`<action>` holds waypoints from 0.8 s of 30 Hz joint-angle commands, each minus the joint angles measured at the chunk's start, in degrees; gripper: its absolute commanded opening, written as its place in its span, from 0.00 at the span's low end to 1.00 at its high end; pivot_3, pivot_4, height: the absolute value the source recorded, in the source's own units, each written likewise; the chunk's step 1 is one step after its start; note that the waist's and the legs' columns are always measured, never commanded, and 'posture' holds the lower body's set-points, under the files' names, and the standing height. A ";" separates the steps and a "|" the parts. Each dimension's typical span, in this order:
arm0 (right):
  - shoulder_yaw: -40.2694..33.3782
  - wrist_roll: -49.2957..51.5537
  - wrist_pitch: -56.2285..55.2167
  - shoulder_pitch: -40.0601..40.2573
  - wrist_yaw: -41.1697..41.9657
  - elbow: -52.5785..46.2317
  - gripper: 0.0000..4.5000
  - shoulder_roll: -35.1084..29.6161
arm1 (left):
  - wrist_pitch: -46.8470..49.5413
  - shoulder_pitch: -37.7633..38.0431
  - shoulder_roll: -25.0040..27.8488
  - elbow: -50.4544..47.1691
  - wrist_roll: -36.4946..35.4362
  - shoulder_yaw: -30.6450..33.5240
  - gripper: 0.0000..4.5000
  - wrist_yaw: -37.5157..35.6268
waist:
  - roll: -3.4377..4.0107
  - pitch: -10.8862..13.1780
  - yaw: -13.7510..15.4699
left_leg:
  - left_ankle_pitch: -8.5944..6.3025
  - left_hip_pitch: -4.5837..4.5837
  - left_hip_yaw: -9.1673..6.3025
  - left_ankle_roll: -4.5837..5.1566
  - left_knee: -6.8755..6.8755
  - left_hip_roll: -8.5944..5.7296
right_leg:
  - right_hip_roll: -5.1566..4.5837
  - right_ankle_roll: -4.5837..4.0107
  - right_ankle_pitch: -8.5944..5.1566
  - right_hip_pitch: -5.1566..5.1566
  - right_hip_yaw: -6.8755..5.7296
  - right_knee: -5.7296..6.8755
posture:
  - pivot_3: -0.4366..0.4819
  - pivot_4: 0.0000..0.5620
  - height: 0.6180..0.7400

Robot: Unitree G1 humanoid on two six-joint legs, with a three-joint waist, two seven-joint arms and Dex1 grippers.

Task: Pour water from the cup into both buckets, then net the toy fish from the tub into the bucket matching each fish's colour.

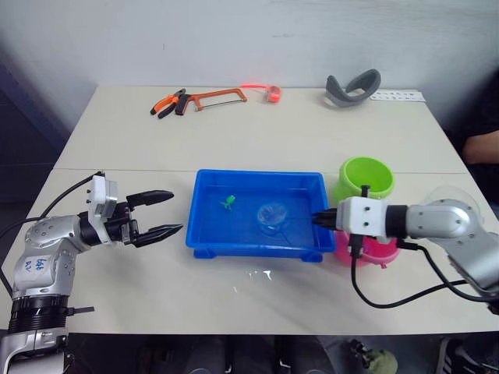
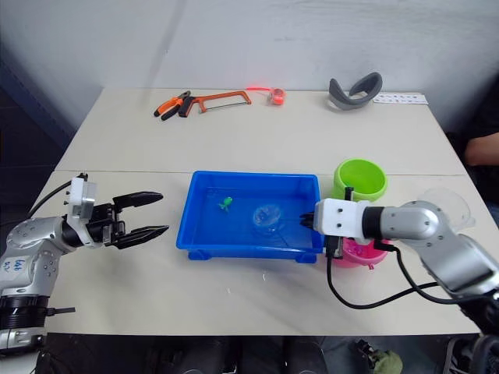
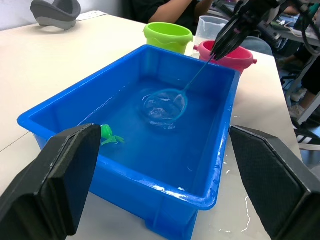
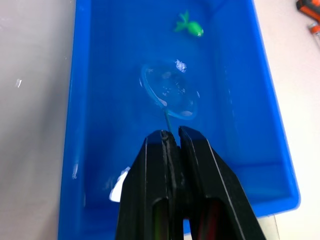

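Note:
The blue tub point(image 1: 207, 234) sits mid-table with water in it. One green toy fish point(image 1: 228, 202) floats near its far left side. The net point(image 1: 272, 216) rests in the middle of the tub, hoop in the water. My right gripper point(image 1: 320, 220) is at the tub's right rim, shut on the net's thin handle point(image 4: 167, 119). The lime green bucket point(image 1: 366, 178) and the pink bucket point(image 1: 374, 253) stand right of the tub, the pink one partly behind my right arm. The clear cup point(image 1: 456, 195) is further right. My left gripper point(image 1: 168, 212) hangs open left of the tub, holding nothing.
A hacksaw point(image 1: 214, 97), orange pliers point(image 1: 168, 104), an orange tape point(image 1: 273, 93) and a grey curved band point(image 1: 352, 86) lie along the far edge. Water drops point(image 1: 261, 274) dot the table before the tub. A person point(image 1: 483, 144) sits at the right.

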 commanded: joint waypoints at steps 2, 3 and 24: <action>1.95 -5.91 -0.19 -4.99 1.48 3.68 0.00 6.28 | 1.04 1.32 2.13 -3.40 -1.38 2.83 0.99 1.28 | 0.01 0.00 -0.11 | 0.01 0.01 0.03 -0.01 0.00 0.00 | 0.01 0.01 -0.01 -0.05 0.02 0.10 | 0.48 0.27 1.00; 2.65 -7.48 -0.53 -6.01 1.24 5.03 0.00 7.94 | 1.04 1.66 2.52 -3.49 -1.24 3.12 0.99 1.46 | 0.01 0.00 -0.19 | 0.02 0.01 0.03 -0.02 0.00 0.01 | 0.04 0.01 -0.01 -0.05 0.01 0.10 | 0.48 0.27 1.00; -0.55 -16.16 -16.69 -2.57 -5.19 11.89 0.00 22.75 | 1.76 0.74 2.35 -6.43 -2.00 3.16 0.99 3.70 | 0.00 0.00 -0.09 | 0.02 0.01 0.08 -0.03 -0.03 -0.04 | 0.04 0.01 -0.01 -0.15 0.05 0.24 | 0.48 0.27 1.00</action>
